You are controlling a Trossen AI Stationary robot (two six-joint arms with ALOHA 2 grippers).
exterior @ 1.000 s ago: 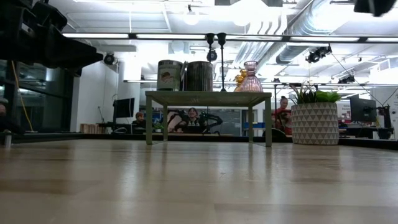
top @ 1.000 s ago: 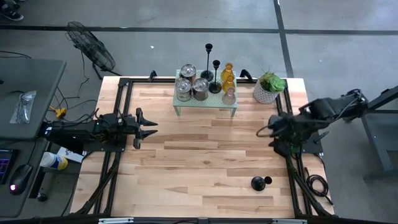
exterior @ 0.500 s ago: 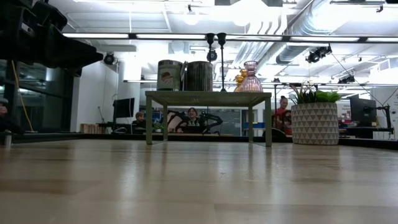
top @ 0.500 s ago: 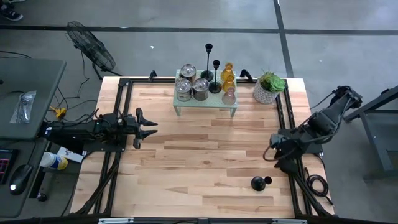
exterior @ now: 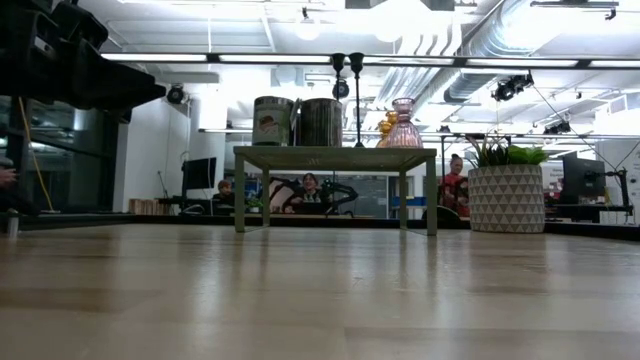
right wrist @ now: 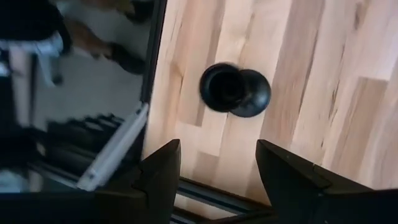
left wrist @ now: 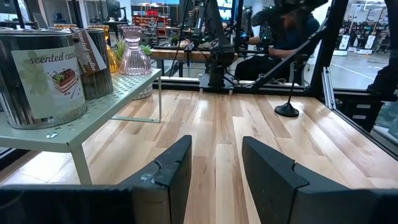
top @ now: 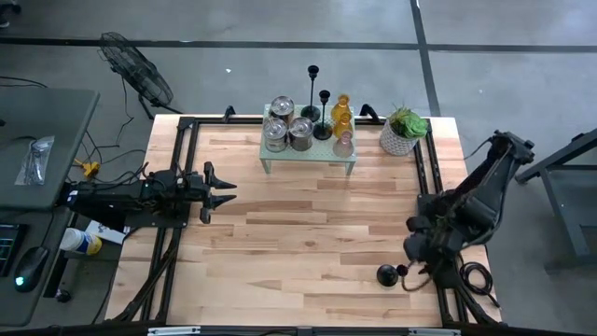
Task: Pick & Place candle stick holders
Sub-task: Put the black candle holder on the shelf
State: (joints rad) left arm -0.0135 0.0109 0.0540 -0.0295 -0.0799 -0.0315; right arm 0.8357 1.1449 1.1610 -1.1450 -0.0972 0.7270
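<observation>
Candle stick holders (top: 308,121) stood mostly grouped on the pale green perforated rack (top: 309,152) at the far side of the worktop (top: 298,233): three silver metal cups (top: 287,127), two black slim sticks (top: 316,101), two amber glass ones (top: 341,111) and a pale pink glass one (top: 343,143). One more black round-based holder (top: 389,273) stood alone near the worktop's right front edge.

In the high view the right gripper (top: 418,250) hung just above and beside that lone black holder, not touching it. The right wrist view looked down past the two dark fingers (right wrist: 160,171) at the black holder (right wrist: 234,90) ahead of them; the fingers were spread apart with nothing between them.

The left gripper (top: 224,190) waited over the worktop's left side, well apart from the rack. Its fingers (left wrist: 173,171) stood parted and empty, pointing across the bare wood, with the rack and its cups off to one side ahead of it.

A green plant in a white pot (top: 403,130) sat just beside the rack.
</observation>
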